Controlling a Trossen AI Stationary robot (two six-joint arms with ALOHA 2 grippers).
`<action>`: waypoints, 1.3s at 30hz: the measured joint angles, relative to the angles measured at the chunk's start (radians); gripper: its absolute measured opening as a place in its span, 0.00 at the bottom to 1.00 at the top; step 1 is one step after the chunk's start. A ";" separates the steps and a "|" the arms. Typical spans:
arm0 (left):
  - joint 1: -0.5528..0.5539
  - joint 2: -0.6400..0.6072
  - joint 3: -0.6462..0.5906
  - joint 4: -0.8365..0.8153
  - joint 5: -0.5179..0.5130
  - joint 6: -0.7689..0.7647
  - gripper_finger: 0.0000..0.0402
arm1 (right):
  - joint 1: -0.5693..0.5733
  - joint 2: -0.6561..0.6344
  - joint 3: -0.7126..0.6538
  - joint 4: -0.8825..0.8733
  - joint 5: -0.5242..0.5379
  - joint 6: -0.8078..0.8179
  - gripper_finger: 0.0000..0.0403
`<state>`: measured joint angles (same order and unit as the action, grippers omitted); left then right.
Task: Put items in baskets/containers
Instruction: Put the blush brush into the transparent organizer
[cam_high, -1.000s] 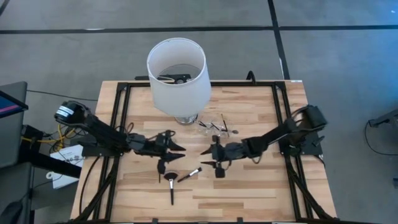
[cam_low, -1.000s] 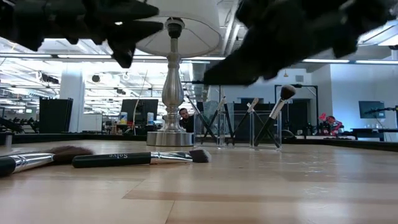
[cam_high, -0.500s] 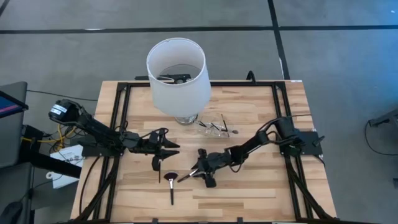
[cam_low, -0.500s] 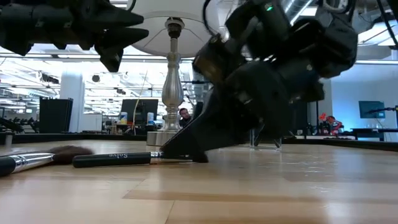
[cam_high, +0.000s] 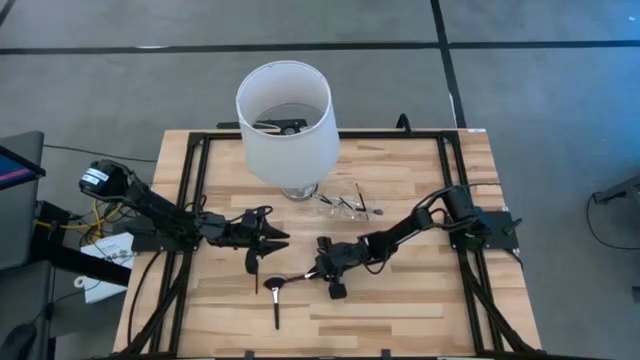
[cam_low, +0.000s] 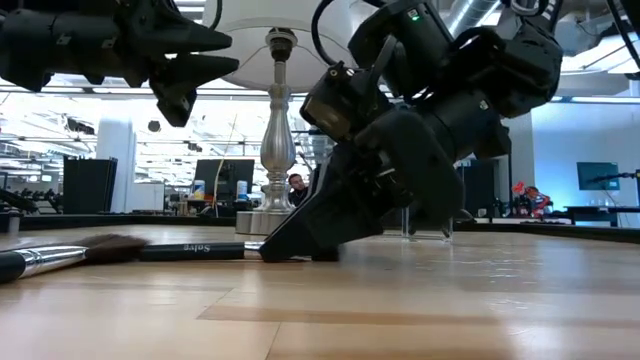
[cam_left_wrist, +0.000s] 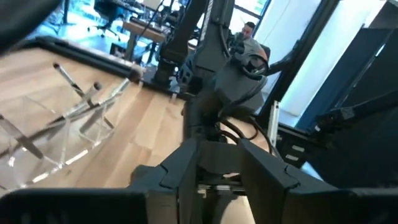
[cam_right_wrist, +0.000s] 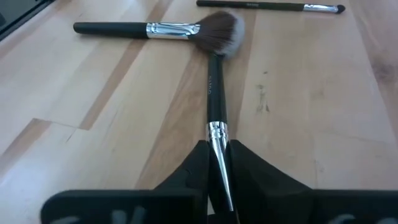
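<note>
A thin black brush with a silvery ferrule lies on the wooden table, and my right gripper is shut on its head end. Its handle tip reaches the head of a fan-shaped brush, which lies flat across it. Another thin brush lies beyond that. The clear container stands by the lamp base with brushes leaning in it. My left gripper hangs open above the table, left of the brushes, with nothing between its fingers. My right gripper pinches the brush's silvery ferrule between its two fingers. The fingers slant down from the table's right side and lie along the brush. The brush lies flat on the table, its handle pointing away toward the left.
A lamp with a white shade and a metal stem stands at the table's far middle, beside the container. A black frame runs along the table's sides. Bare wood lies along the near edge.
My right gripper has moved toward the table's left and near edges, come down to the table and shut on the brush's head end. My left gripper has drawn back a little toward the left edge.
</note>
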<state>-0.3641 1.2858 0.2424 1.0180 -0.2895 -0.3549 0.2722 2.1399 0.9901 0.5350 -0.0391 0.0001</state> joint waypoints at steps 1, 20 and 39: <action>-0.001 0.000 0.000 -0.004 0.004 -0.012 0.29 | -0.002 -0.001 0.006 -0.001 -0.002 0.002 0.08; 0.010 0.370 0.122 -0.017 0.105 -0.045 0.33 | -0.026 -0.238 0.114 -0.555 0.099 -0.061 0.07; 0.024 0.388 0.138 -0.052 0.149 -0.025 0.46 | -0.028 -0.337 0.114 -0.578 0.121 -0.152 0.06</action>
<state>-0.3397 1.6737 0.3809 0.9657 -0.1410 -0.3802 0.2446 1.8030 1.1039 -0.0427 0.0821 -0.1515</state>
